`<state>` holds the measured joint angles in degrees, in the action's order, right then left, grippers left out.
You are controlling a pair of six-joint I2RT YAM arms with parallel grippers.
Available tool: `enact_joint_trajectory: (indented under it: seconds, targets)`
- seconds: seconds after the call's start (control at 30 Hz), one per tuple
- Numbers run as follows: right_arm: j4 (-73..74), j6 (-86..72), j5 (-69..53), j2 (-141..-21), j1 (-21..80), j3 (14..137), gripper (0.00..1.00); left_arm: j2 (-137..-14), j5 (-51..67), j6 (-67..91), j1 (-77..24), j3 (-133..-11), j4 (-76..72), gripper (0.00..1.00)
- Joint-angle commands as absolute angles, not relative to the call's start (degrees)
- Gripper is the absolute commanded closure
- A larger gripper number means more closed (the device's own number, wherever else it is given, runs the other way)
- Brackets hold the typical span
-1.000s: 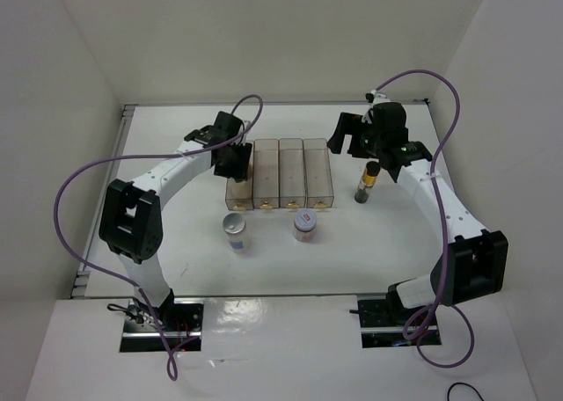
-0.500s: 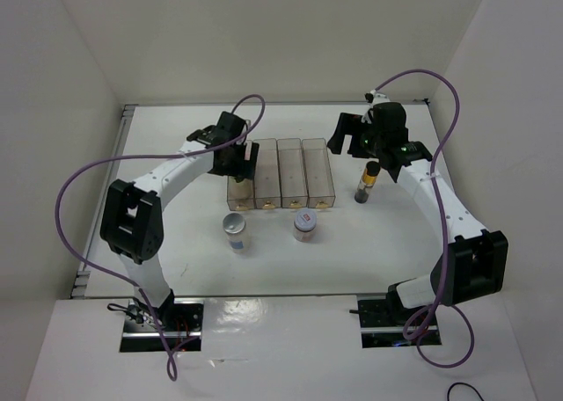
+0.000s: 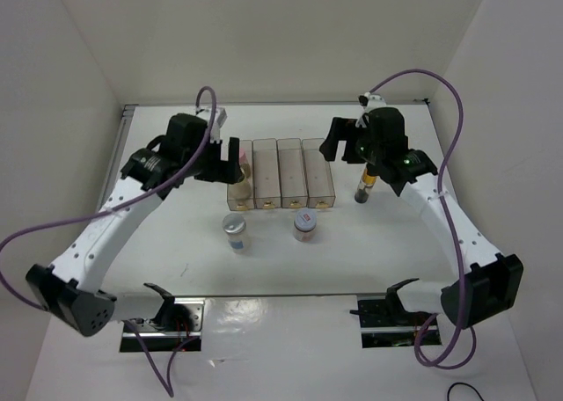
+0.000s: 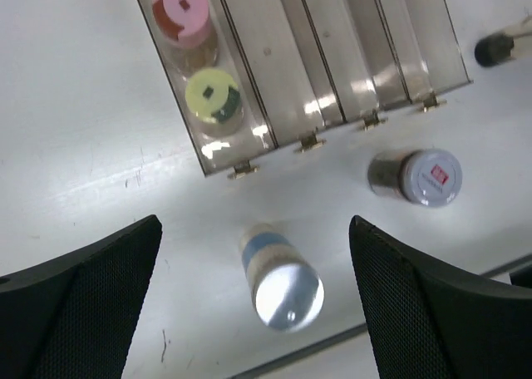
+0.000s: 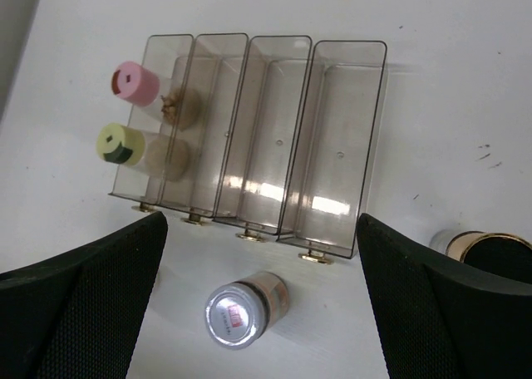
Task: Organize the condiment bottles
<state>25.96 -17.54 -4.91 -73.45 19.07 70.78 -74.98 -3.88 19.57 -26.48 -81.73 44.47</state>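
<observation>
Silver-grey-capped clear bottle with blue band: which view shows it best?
Left wrist: the silver-grey-capped bottle stands centred, large, unobstructed. Top external shows it small and distant. Right wrist does not show it.

Left arm (image 3: 110,229), right arm (image 3: 444,212): white link shells, black joint housings, black wrist blocks. Right cable (image 3: 422,72): purple, loops high off the wrist. Left cable (image 3: 200,100): same purple, also looping. Small green light (image 3: 406,159) on the right wrist. Left fingers (image 4: 83,304) and right fingers (image 5: 83,304): black, broad, wedge-shaped, fine mesh texture.
</observation>
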Motion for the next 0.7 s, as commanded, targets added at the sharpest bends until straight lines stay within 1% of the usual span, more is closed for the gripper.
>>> enact_joint_trajectory:
  seconds: [0.0,0.07,0.23,0.5,0.67]
  targets:
    - [26.54,-19.15,-2.72,-69.96,20.83,70.31,0.01,-72.96,0.87,18.9,-26.98,-75.34,50.88,0.01]
    - [27.07,-19.77,-2.11,-68.74,21.71,68.74,0.01,-71.64,0.36,18.37,-26.98,-71.3,51.42,0.01]
    - [27.6,-21.53,-0.44,-67.59,23.73,66.45,0.01,-69.7,0.35,18.9,-26.98,-67.77,51.42,0.01]
    - [27.6,-22.06,0.09,-67.58,23.73,64.51,0.01,-73.12,1.58,17.05,-28.83,-67.15,49.75,0.01]
    - [27.6,-22.06,0.62,-68.11,23.73,64.51,0.01,-73.13,5.0,17.05,-29.36,-66.62,47.55,0.01]
